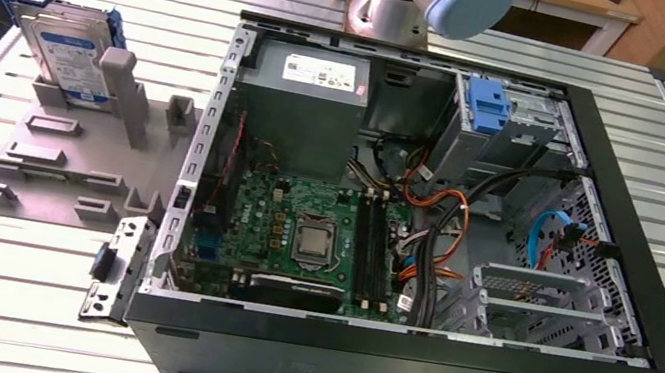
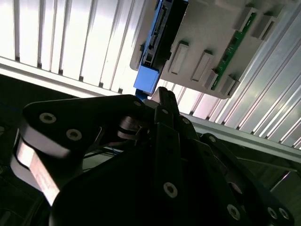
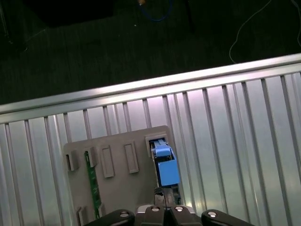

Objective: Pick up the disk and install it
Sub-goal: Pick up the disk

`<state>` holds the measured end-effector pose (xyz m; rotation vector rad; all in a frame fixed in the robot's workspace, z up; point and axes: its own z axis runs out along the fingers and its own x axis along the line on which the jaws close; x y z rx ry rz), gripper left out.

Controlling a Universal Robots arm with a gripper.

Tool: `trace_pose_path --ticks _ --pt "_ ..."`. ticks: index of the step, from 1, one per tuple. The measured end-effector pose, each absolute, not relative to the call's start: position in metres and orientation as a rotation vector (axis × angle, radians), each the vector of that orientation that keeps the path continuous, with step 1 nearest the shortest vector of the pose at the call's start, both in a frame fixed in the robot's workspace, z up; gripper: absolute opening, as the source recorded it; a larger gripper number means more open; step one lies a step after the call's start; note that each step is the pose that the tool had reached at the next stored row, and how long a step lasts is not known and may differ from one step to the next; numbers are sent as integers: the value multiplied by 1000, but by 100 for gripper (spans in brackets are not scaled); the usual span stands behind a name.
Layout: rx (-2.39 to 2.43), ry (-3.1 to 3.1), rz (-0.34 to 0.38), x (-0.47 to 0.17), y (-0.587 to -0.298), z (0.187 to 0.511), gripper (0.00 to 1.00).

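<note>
The disk (image 1: 64, 50) stands on edge in a grey holder (image 1: 51, 170) on the slatted table, at the exterior view's left; it is silver with a white-and-blue label and blue side rails. In both wrist views I look down on its narrow edge, with the disk (image 2: 162, 28) dark and blue-railed, and the disk (image 3: 165, 169) showing its blue end. My gripper (image 2: 162, 96) hangs some way above it, apart from it. Its black fingers are pressed together with nothing between them, and the gripper (image 3: 165, 195) points at the disk's end.
An open computer case (image 1: 228, 128) lies at the exterior view's right, with a blue clip (image 1: 488, 106) in its drive bay and a metal cage (image 1: 530, 301). A green circuit board (image 3: 92, 181) stands in another slot of the holder. The table edge (image 3: 141, 87) drops to dark floor.
</note>
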<state>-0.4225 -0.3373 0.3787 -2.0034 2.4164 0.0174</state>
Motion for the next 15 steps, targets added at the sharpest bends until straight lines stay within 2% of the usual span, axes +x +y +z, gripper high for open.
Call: trace_pose_path --ticks 4,5,6,8,9,11,14,15 --pt "-2003 2415 17 -423 -337 379 11" --pt "-2002 2415 17 -423 -337 379 16" --pt "-2002 2415 17 -423 -337 379 16" --pt "-2002 2415 17 -423 -337 379 29" --pt "-2002 2415 17 -423 -337 378 29" --pt "-2005 2412 17 -423 -337 377 41" --pt "-2030 2392 17 -423 -337 372 47" --pt "-2039 2384 18 -423 -337 370 53"
